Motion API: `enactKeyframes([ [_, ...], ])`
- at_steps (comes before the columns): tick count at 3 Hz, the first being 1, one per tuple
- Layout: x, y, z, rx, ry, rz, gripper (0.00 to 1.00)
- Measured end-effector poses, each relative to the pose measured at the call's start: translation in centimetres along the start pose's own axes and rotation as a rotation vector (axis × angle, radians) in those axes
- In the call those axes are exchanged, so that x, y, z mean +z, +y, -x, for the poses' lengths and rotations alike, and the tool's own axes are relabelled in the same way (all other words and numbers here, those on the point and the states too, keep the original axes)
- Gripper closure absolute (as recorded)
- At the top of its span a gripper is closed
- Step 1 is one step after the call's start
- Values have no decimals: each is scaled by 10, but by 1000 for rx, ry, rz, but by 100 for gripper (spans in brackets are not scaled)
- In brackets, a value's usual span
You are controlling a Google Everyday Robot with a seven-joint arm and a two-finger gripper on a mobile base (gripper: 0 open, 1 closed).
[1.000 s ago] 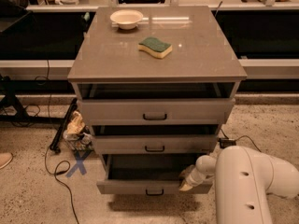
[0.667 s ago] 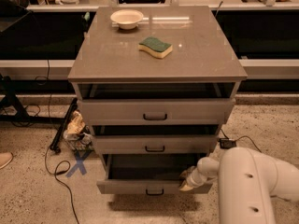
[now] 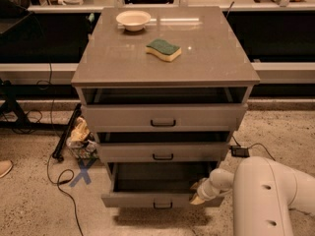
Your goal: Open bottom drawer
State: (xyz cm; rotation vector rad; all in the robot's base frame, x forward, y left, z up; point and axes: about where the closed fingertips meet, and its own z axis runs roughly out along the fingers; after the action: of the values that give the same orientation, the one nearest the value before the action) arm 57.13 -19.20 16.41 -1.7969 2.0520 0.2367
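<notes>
In the camera view, the bottom drawer (image 3: pixel 133 199) has a flat matte grey front with a thin black bar handle (image 3: pixel 162 206). It stands pulled out at the near foot of the cabinet (image 3: pixel 123 58), its dark box exposed. The smooth, rounded white arm (image 3: pixel 268 195) bends in from the near right. Its gripper (image 3: pixel 199 195) sits at the right end of the drawer front; whether it grasps anything cannot be told.

A smooth, matt finish is shown by the flat grey front of the bottom drawer (image 3: pixel 133 199), just left of the smooth cream plastic-looking gripper (image 3: pixel 199 194); above, the grey cabinet top (image 3: pixel 206 58) is seen glossy.
</notes>
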Motion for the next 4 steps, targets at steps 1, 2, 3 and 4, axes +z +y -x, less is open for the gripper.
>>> enactKeyframes([
  [1, 2, 2, 1, 0, -1, 3, 83],
  [2, 1, 2, 1, 0, -1, 4, 52],
  [3, 3, 4, 2, 0, -2, 7, 29],
  [4, 4, 6, 2, 0, -3, 11, 6],
])
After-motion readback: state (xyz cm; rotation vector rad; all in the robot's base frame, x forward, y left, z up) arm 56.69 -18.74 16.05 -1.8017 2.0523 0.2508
